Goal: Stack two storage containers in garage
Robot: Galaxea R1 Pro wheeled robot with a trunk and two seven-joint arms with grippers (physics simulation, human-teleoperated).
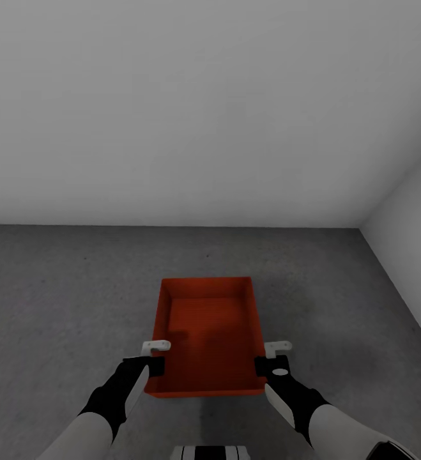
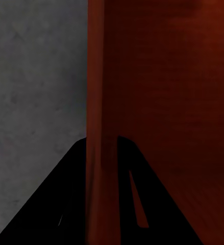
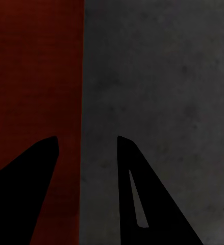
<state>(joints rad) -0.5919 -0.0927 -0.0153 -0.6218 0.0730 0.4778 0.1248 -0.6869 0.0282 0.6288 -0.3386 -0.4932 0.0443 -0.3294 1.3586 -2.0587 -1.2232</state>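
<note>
One red-orange storage container (image 1: 207, 335) sits in the head view just below centre, toward 6 o'clock, its open top facing up and its inside bare. Nothing else stands near it on the dark grey concrete floor (image 1: 63, 287), and no obstacle lies between it and the plain white wall (image 1: 191, 108) at 12 o'clock. A second white wall (image 1: 411, 204) runs down at 3 o'clock, so the bin lies near a corner of the garage.

The left gripper (image 1: 151, 358) is at the container's left wall near its closest corner, at about 7 o'clock. In the left wrist view its dark fingers (image 2: 66, 199) stand on either side of that wall (image 2: 97, 102), pressed against it, one inside and one outside. The right gripper (image 1: 273, 359) is at the right wall, at about 5 o'clock. In the right wrist view its fingers (image 3: 142, 194) are apart, straddling the wall edge (image 3: 82, 76) with clear gaps, one over the red interior, one over the concrete (image 3: 168, 76)
</note>
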